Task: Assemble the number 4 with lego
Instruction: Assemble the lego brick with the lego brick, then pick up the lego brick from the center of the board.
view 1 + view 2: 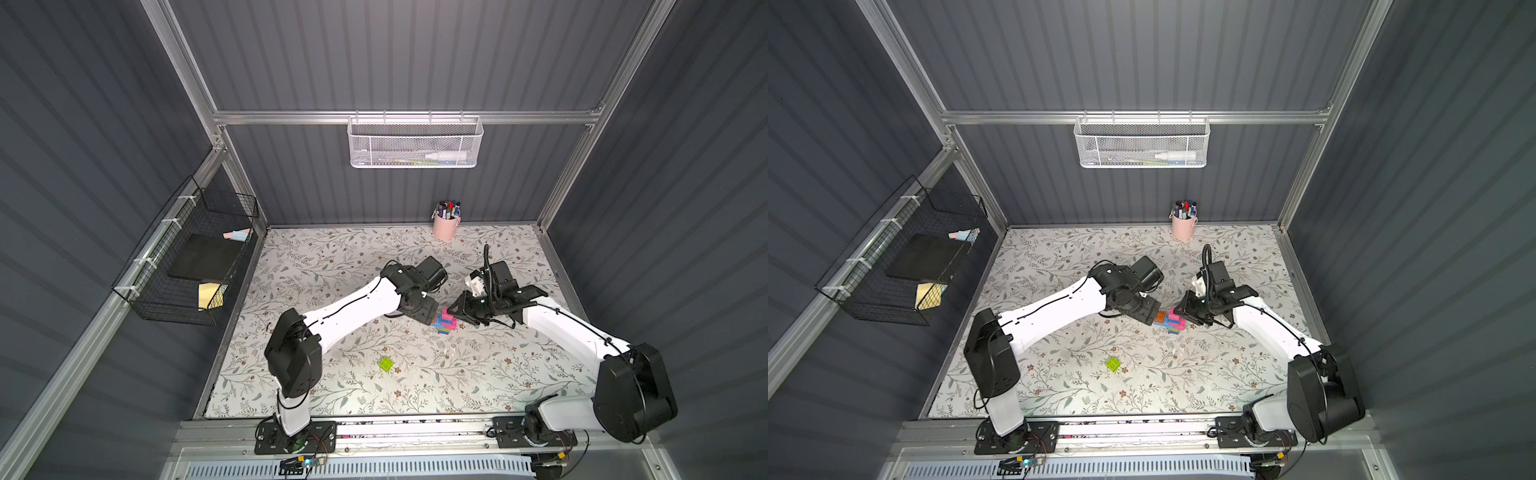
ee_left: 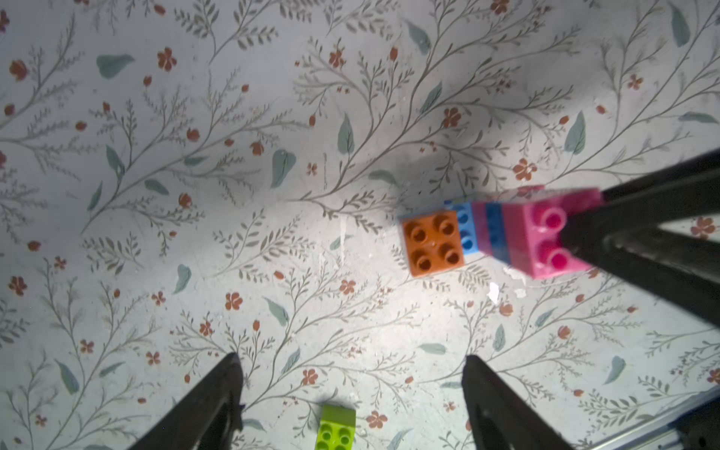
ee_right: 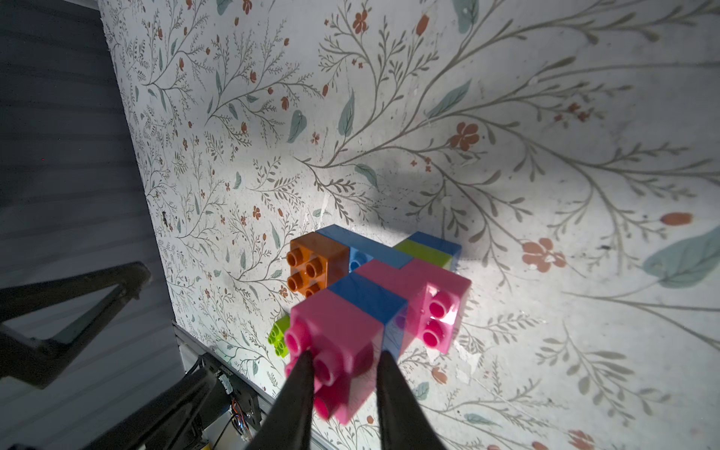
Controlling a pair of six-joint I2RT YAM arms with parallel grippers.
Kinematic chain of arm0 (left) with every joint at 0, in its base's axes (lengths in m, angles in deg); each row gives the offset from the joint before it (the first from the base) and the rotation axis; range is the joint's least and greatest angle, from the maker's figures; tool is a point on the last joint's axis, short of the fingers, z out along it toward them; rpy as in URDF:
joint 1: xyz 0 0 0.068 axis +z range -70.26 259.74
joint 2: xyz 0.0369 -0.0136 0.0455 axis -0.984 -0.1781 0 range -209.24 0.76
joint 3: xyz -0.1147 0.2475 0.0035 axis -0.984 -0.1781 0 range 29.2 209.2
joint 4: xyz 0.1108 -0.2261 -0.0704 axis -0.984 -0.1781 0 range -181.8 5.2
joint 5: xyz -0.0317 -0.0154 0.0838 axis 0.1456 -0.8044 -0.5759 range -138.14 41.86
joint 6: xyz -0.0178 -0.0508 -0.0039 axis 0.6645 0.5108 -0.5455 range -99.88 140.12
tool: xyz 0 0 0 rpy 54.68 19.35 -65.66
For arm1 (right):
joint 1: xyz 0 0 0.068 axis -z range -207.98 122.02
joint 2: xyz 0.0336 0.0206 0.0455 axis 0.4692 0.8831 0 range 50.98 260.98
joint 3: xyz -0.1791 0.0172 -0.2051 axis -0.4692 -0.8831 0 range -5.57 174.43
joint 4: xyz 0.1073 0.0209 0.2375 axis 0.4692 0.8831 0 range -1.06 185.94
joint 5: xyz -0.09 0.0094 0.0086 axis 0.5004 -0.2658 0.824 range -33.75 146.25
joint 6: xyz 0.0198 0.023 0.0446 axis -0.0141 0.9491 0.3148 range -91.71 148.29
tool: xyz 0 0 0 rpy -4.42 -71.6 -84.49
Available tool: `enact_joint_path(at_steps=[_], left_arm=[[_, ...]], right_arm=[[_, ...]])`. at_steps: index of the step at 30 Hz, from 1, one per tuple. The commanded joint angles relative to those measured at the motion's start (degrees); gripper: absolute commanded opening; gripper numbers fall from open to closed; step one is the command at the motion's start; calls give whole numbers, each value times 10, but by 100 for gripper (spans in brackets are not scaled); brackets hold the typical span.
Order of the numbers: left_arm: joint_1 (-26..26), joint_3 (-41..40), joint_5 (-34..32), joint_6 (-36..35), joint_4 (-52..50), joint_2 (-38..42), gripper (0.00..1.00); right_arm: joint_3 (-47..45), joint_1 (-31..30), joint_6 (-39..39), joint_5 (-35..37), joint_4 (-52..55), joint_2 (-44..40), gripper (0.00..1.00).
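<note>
The number 4 (image 1: 444, 322) (image 1: 1168, 322) is a cluster of joined pink, blue, lime green and orange lego at mid-table in both top views. My right gripper (image 3: 345, 356) is shut on the pink brick (image 3: 331, 331) at one end of it. An orange brick (image 2: 432, 243) (image 3: 315, 265) sits on the light-blue bar (image 2: 465, 228) at the other end. My left gripper (image 2: 350, 360) stands open just beside the orange end, with nothing in its grip. A loose lime green brick (image 1: 386, 364) (image 1: 1113, 364) (image 2: 337, 426) lies nearer the front.
A pink cup of marker pens (image 1: 445, 226) stands at the back edge of the mat. A white mesh basket (image 1: 413, 143) hangs on the back wall, and a black wire basket (image 1: 187, 257) on the left wall. The arms' metal base rail (image 1: 415, 428) runs along the front.
</note>
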Motion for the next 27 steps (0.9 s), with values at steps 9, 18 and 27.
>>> enact_joint_path(at_steps=[9,18,27], left_arm=[[0,-209,40,-92,-46,133,76],[-2,-256,102,-86,3,100,73],[-3,-246,84,-96,23,37,64]], right_arm=[[-14,-2,-12,42,76,28,29],[-9,-2,-13,47,80,28,29],[-15,-1,-11,46,76,28,30]])
